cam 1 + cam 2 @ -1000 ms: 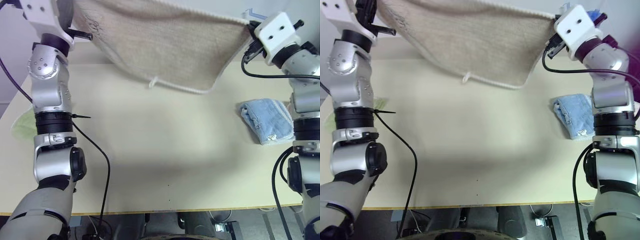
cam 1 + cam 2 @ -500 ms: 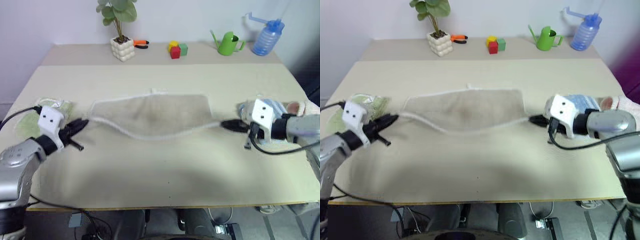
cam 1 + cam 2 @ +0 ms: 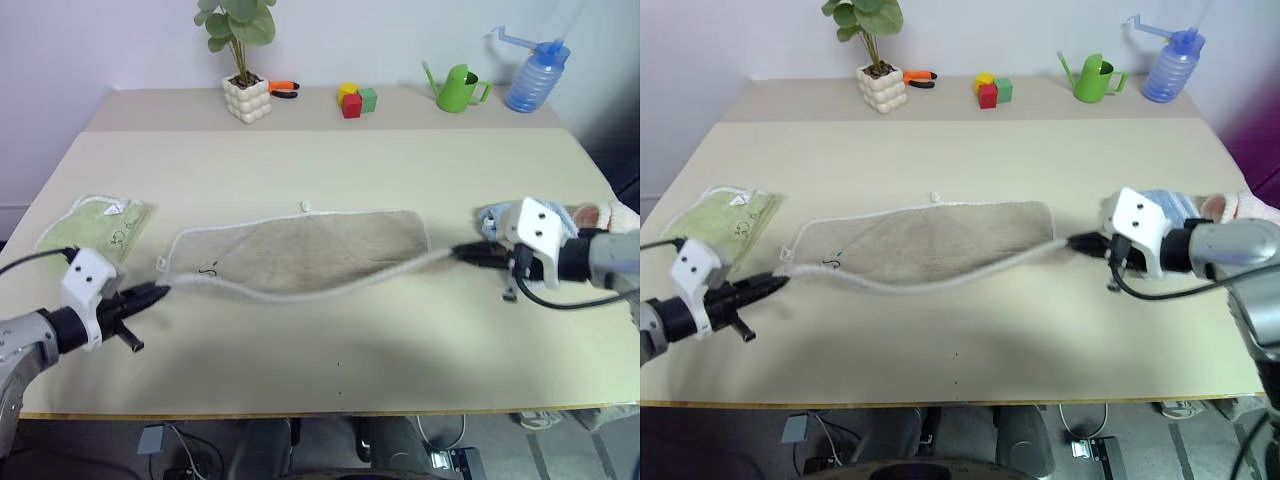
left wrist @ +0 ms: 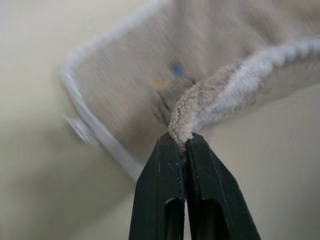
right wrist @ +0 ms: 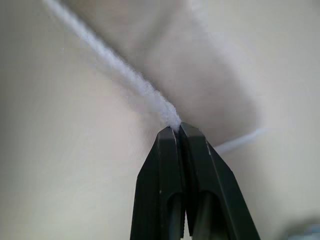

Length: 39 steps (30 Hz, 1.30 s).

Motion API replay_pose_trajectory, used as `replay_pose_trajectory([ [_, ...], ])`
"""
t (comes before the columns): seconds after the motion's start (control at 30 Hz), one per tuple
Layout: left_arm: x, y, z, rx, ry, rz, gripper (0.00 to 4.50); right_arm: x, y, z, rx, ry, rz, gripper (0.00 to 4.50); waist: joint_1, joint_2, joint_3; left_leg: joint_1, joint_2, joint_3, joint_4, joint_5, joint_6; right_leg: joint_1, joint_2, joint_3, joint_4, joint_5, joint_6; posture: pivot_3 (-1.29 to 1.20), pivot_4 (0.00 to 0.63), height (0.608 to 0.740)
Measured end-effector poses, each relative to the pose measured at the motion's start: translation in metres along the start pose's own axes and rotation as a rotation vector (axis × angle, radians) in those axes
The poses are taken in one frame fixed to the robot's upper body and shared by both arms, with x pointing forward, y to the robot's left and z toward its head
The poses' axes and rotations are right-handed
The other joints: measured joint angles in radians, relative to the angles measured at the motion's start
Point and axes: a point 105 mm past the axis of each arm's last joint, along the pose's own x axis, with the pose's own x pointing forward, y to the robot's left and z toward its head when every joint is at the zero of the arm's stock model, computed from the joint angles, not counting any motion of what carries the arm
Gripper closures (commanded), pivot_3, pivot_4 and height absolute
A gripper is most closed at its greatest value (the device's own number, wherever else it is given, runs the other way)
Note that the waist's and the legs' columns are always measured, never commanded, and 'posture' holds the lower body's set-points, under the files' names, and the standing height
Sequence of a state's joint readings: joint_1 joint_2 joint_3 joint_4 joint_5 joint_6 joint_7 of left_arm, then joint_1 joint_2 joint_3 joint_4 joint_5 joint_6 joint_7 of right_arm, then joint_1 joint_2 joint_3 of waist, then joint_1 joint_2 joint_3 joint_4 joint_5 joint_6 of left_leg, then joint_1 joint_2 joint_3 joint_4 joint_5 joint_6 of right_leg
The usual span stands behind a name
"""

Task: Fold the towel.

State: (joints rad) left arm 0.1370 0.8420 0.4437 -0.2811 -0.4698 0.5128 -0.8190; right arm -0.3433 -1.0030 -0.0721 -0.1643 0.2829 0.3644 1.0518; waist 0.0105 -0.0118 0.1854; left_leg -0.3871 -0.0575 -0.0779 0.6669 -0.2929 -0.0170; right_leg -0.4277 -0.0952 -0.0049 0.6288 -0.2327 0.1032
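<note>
- A pale cream table [image 3: 330, 390] fills the scene, set against a plain light wall; along its far side stand a potted plant [image 3: 240, 60] in a knobbly white pot, an orange-handled tool [image 3: 284, 89], coloured blocks [image 3: 352, 99], a green watering can [image 3: 458, 87] and a blue spray bottle [image 3: 527, 76].
- A light green towel [image 3: 92, 226] lies folded near the table's left edge; a light blue towel [image 3: 1168, 206] sits at the right, mostly hidden behind the right arm's white wrist housing.
- At the right edge something pinkish is cut off by the frame — too little shows to say what it is.
- The small dark logo on the cloth is blurred in the left wrist view, so its form cannot be read.
- The beige towel [image 3: 310, 252] lies across the middle of the table, its far edge flat with a small loop tag [image 3: 304, 207] at it, its near edge drawn into a sagging rope-like line between the two arms.
- The left gripper [image 4: 182, 142] is clamped tight on the towel's near left corner — terry pile bunches out right at the black fingertips [image 4: 170, 150] — low over the table.
- The right gripper [image 5: 175, 130] is pinched shut on the pale corded edge at the near right corner, just beside the light blue towel.
</note>
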Motion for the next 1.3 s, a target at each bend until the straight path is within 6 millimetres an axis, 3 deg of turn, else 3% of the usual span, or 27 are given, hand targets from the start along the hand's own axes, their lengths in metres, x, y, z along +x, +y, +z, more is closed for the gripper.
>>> replay_pose_trajectory([
  [0.23,0.025,0.023,0.001,-0.045,-0.063,0.102,4.50,0.030,-0.036,-0.014,-0.053,0.001,-0.098,4.48,-0.002,0.000,0.000,0.000,0.000,0.000,-0.001,0.000,0.000,-0.001,0.001,0.000,0.000,0.000,0.000,0.00,0.150,0.731],
  [0.5,0.049,0.031,-0.006,-0.068,-0.069,0.131,4.50,0.062,-0.043,-0.033,-0.041,0.002,-0.117,4.48,-0.007,0.000,0.000,-0.001,-0.001,0.000,-0.001,0.003,-0.005,-0.002,0.002,0.000,0.001,0.001,0.000,0.00,0.150,0.731],
  [0.87,0.066,0.040,-0.008,-0.082,-0.067,0.164,4.50,0.075,-0.056,-0.041,-0.055,0.000,-0.181,4.48,-0.025,0.000,0.000,-0.001,-0.001,0.000,-0.001,0.003,-0.005,-0.002,0.002,0.000,0.002,0.001,0.000,0.00,0.150,0.731],
  [0.93,0.066,0.039,-0.009,-0.089,-0.065,0.157,3.88,0.076,-0.057,-0.042,-0.052,-0.001,-0.187,4.50,-0.029,0.000,0.000,-0.001,0.000,0.000,-0.001,0.003,-0.005,-0.003,0.002,0.000,0.002,0.001,0.000,0.00,0.150,0.731],
  [1.0,0.066,0.038,-0.012,-0.110,-0.057,0.149,3.08,0.079,-0.056,-0.045,-0.038,-0.002,-0.186,3.93,-0.030,0.000,0.000,-0.001,0.000,0.000,-0.001,0.003,-0.006,-0.003,0.002,0.001,0.003,0.001,0.000,0.00,0.150,0.731],
  [1.2,0.057,0.036,-0.024,-0.161,-0.030,0.169,0.02,0.081,-0.063,-0.045,-0.037,-0.006,-0.249,1.14,-0.028,0.000,0.000,-0.001,0.000,0.000,-0.001,0.003,-0.006,-0.003,0.002,0.001,0.003,0.001,0.000,0.00,0.150,0.731],
  [1.23,0.056,0.038,-0.025,-0.159,-0.027,0.187,0.00,0.081,-0.065,-0.044,-0.045,-0.008,-0.264,0.71,-0.028,0.000,0.000,-0.001,0.000,0.000,-0.001,0.003,-0.006,-0.003,0.002,0.001,0.003,0.001,0.000,0.00,0.150,0.731],
  [1.3,0.052,0.045,-0.026,-0.152,-0.027,0.245,0.00,0.080,-0.070,-0.040,-0.065,-0.017,-0.301,0.71,-0.028,0.000,0.000,-0.001,0.000,0.000,-0.001,0.003,-0.006,-0.003,0.002,0.001,0.003,0.001,0.000,0.00,0.150,0.731],
])
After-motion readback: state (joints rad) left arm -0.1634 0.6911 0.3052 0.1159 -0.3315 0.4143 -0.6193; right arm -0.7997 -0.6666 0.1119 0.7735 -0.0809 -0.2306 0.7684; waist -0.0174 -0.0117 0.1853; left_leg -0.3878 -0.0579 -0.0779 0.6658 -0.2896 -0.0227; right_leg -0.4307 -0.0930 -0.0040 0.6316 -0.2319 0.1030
